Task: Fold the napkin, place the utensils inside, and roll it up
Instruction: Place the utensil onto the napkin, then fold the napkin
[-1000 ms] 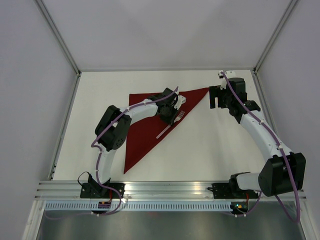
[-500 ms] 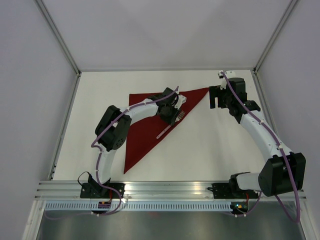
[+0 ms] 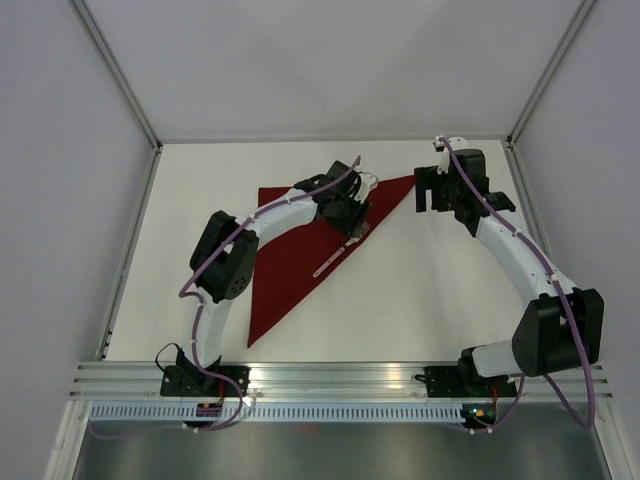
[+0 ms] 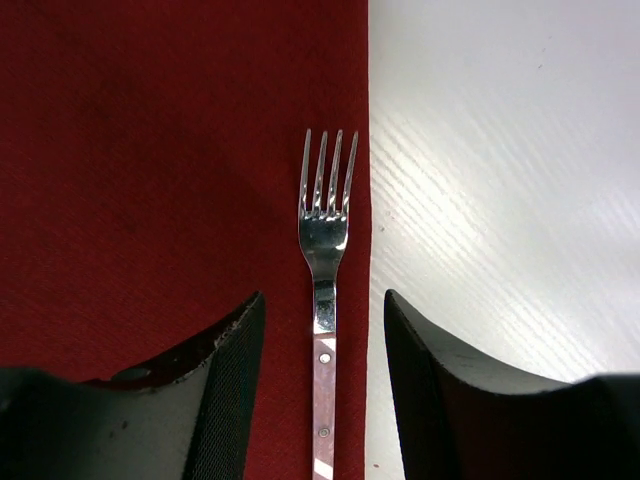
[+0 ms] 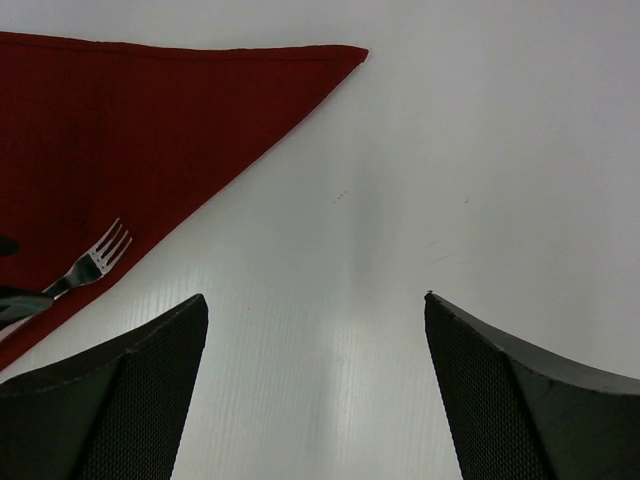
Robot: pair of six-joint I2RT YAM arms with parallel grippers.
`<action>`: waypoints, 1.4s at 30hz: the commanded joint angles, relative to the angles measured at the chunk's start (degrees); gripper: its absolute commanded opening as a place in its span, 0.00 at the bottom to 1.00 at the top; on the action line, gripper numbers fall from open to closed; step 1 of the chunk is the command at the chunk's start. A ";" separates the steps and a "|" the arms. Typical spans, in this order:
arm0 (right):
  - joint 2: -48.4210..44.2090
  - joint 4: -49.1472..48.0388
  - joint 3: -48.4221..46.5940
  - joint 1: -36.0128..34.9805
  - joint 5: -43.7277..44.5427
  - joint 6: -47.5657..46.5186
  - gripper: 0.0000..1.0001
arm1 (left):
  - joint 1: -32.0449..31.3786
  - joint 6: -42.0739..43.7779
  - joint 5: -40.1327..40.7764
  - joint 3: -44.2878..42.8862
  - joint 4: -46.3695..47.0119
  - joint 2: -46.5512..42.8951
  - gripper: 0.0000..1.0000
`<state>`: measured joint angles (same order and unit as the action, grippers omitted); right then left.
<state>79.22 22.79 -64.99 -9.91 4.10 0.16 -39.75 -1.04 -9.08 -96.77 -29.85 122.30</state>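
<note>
The maroon napkin (image 3: pixel 290 250) lies folded into a triangle on the white table. A metal fork (image 3: pixel 340 255) rests on it along the diagonal edge, tines toward the far right. My left gripper (image 3: pixel 350 218) hovers over the fork, open. In the left wrist view the fork (image 4: pixel 324 300) lies between the two fingers without touching them, on the napkin (image 4: pixel 150 150) close to its edge. My right gripper (image 3: pixel 428 195) is open and empty over bare table, beside the napkin's right corner (image 5: pixel 150 110). The right wrist view also shows the fork (image 5: pixel 90 265).
The white table (image 3: pixel 420 300) is enclosed by grey walls with metal posts at the back corners. An aluminium rail (image 3: pixel 330 378) runs along the near edge, where both arm bases stand.
My left gripper has drawn back toward the far right, uncovering more of the fork, which stays on the napkin. My right gripper has shifted slightly toward the far side.
</note>
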 commanded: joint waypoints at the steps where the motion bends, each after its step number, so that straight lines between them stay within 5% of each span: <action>1: 5.65 -1.07 -4.61 0.33 -1.54 3.78 0.94 | -0.42 -3.09 1.60 -3.60 -0.04 -4.17 0.56; 15: 39.06 -15.13 -19.82 15.45 -24.13 25.05 0.85 | -0.07 -9.60 8.82 2.55 0.05 -16.83 0.59; 28: 49.36 -24.46 -23.33 16.68 -31.43 38.32 0.81 | -0.07 -10.04 11.72 4.48 0.05 -18.41 0.59; 42: 53.58 -28.50 -23.78 15.71 -31.43 40.79 0.71 | -0.07 -9.95 11.81 5.01 0.05 -17.97 0.59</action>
<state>130.28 -5.45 -87.99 6.55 -27.62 39.75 -39.72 -9.04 1.69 -92.36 -29.91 106.15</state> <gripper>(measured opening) 0.709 0.588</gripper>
